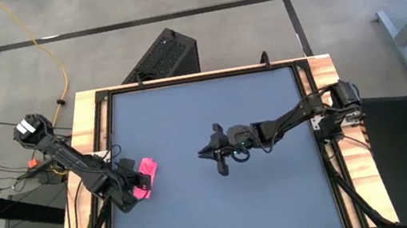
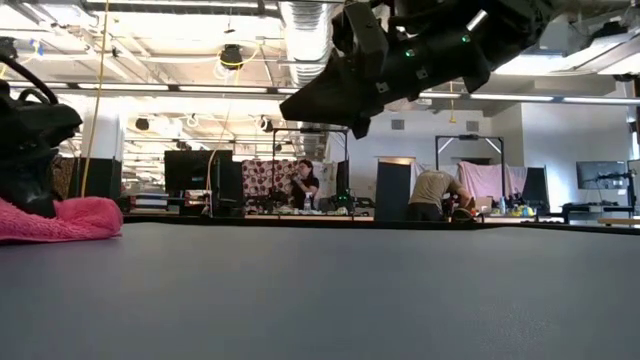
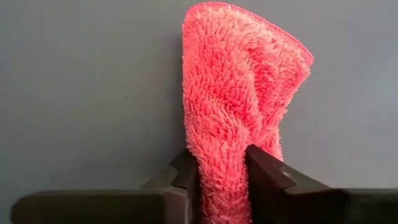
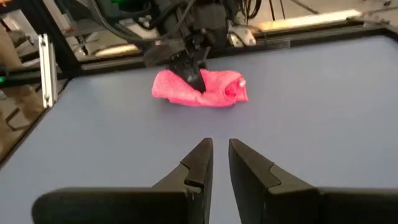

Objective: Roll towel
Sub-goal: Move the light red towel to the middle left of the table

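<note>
**Towel bunched at my left edge of the table, left fingers around it**

Towel: pinkish-red, deep fuzzy pile, gathered into a loose, thick bundle and not lying flat. It lies on the dark table close to its left edge, well apart from the centre. In my right wrist view the towel reads as a low lump with two humps, a crease between them, and a small curled fold at one end. In the low view the towel is a soft mound resting on the tabletop at the far left. I cannot make out a tag in any view.

Left gripper: down at the towel. In my left wrist view the cloth runs as a doubled, folded strip between my two fingers. The pads sit close against the pile on both sides, with only a narrow gap filled by the cloth. I cannot tell whether I am squeezing it or only bracketing it.

Right gripper: hanging above the table near its middle, well apart from the towel. My right fingers stand slightly apart, a narrow slot between the tips, nothing in it. In the low view this gripper is clear of the surface
</note>
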`<state>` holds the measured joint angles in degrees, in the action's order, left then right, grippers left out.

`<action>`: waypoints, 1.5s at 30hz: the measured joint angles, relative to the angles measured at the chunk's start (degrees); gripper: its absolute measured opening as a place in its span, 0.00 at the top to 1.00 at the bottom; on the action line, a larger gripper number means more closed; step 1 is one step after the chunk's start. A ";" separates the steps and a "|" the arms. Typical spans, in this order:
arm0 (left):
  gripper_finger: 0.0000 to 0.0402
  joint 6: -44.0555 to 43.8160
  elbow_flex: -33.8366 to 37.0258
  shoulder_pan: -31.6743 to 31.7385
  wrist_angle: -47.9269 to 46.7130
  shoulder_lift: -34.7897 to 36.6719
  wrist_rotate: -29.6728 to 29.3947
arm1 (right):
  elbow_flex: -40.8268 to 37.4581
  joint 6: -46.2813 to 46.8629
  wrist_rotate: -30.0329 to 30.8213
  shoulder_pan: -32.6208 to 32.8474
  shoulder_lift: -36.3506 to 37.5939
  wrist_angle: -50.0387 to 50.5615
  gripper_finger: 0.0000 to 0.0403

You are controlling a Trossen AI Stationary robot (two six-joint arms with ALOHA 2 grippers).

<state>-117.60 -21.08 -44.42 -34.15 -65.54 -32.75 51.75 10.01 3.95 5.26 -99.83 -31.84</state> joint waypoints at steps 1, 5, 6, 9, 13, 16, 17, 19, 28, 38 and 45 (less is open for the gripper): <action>0.77 0.83 0.00 0.16 -0.86 0.02 0.23 | 0.02 -0.01 -0.02 0.00 0.09 0.41 0.80; 0.69 1.48 0.00 0.39 -3.62 0.02 0.55 | -0.05 -0.03 -0.05 0.00 0.46 1.29 0.80; 0.67 1.55 0.00 0.39 -3.94 0.02 0.54 | -0.05 -0.01 -0.07 0.00 0.48 1.36 0.80; 0.63 5.39 0.00 0.39 -4.31 0.69 1.28 | -0.05 -0.02 -0.13 0.00 0.48 1.67 0.80; 0.60 13.68 0.07 0.49 -5.50 4.24 1.95 | -0.05 -0.13 -0.13 0.00 0.48 1.62 0.80; 0.60 13.88 0.13 1.29 -8.11 7.71 0.82 | -0.05 -0.19 -0.13 0.00 0.48 1.59 0.80; 0.60 13.90 0.13 1.49 -8.91 9.08 0.31 | -0.05 -0.19 -0.15 0.00 0.48 1.58 0.80; 0.60 14.91 0.13 2.10 -10.10 11.38 0.18 | -0.05 -0.17 -0.13 0.00 0.48 1.65 0.80; 0.60 28.28 0.13 5.48 -10.27 18.15 -0.03 | -0.07 -1.02 -1.40 0.00 0.48 1.60 0.80; 0.60 32.25 0.09 11.74 -14.90 18.84 -0.10 | -0.09 -1.05 -2.69 0.00 0.49 1.62 0.80; 0.60 39.15 0.09 17.06 -14.79 18.84 0.81 | -0.09 -1.04 -2.69 -0.20 0.50 1.60 0.80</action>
<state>-78.44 -20.99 -27.36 -48.95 -46.70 -31.94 51.66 8.97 1.26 5.06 -99.33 -30.24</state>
